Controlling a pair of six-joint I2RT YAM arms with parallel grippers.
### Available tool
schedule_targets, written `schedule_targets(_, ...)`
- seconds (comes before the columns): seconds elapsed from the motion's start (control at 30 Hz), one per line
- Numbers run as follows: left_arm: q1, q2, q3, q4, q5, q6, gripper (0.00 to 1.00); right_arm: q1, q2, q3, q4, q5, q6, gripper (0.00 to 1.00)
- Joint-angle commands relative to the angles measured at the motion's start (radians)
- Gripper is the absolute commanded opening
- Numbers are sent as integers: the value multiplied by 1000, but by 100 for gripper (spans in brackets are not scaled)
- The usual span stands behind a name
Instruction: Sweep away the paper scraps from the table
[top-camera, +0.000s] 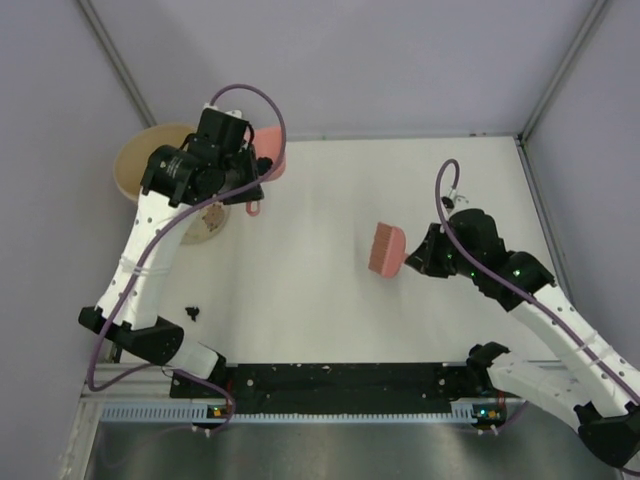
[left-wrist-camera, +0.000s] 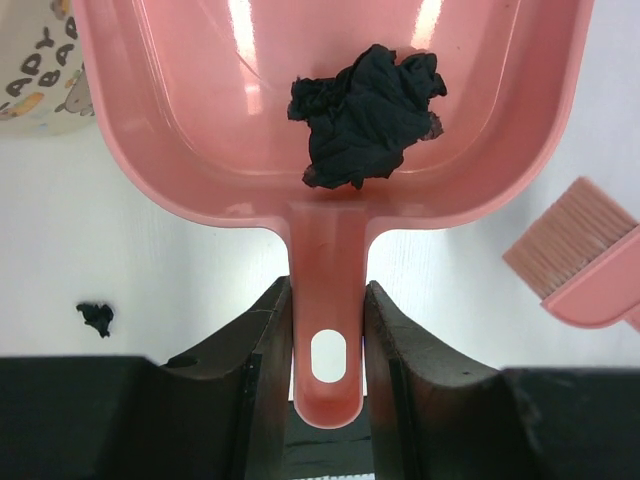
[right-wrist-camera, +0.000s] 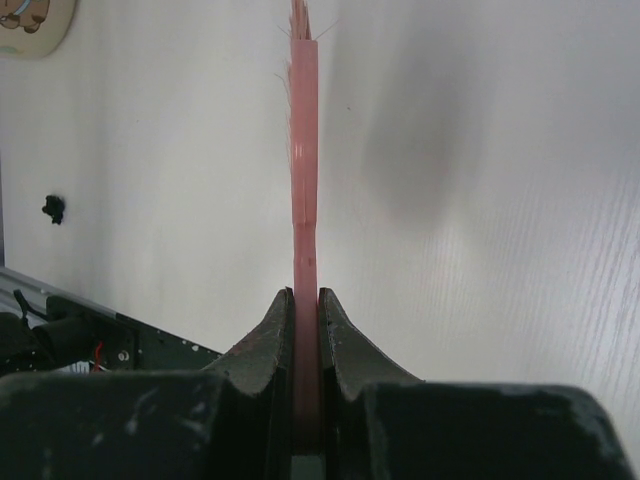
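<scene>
My left gripper (left-wrist-camera: 328, 335) is shut on the handle of the pink dustpan (left-wrist-camera: 190, 130), held at the back left of the white table (top-camera: 320, 310). A black crumpled paper wad (left-wrist-camera: 365, 100) lies in the pan. One small black scrap (top-camera: 192, 311) lies on the table near the left arm's base; it also shows in the left wrist view (left-wrist-camera: 96, 317) and the right wrist view (right-wrist-camera: 53, 208). My right gripper (right-wrist-camera: 306, 300) is shut on a pink brush (top-camera: 387, 250), seen edge-on (right-wrist-camera: 304, 150), over the table's right middle. From above, the left gripper (top-camera: 252, 192) is beside the dustpan (top-camera: 272, 155), and the right gripper (top-camera: 418, 255) is to the right of the brush.
A beige round bowl (top-camera: 140, 165) with a patterned white outside stands at the back left corner; it also shows in the left wrist view (left-wrist-camera: 30, 70). Grey-lilac walls enclose the table. A black strip (top-camera: 340, 380) runs along the near edge.
</scene>
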Motion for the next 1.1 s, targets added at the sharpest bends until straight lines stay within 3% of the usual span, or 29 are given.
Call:
schedule_targets(0.0, 118, 3, 73, -111, 113, 30, 0, 6, 4, 39, 38, -40, 32, 0)
schedule_targets(0.27, 284, 63, 177, -75, 265, -7, 0, 7, 13, 19, 71, -68, 64, 0)
schedule_targets(0.83, 604, 80, 170, 150, 613, -142, 0, 9, 124, 92, 78, -115, 55, 0)
schedule_targets(0.93, 646, 77, 157, 213, 685, -194, 0, 7, 131, 100, 78, -121, 53, 0)
schedule_targets(1.07, 707, 30, 69, 413, 817, -325, 0, 7, 136, 98, 78, -131, 53, 0)
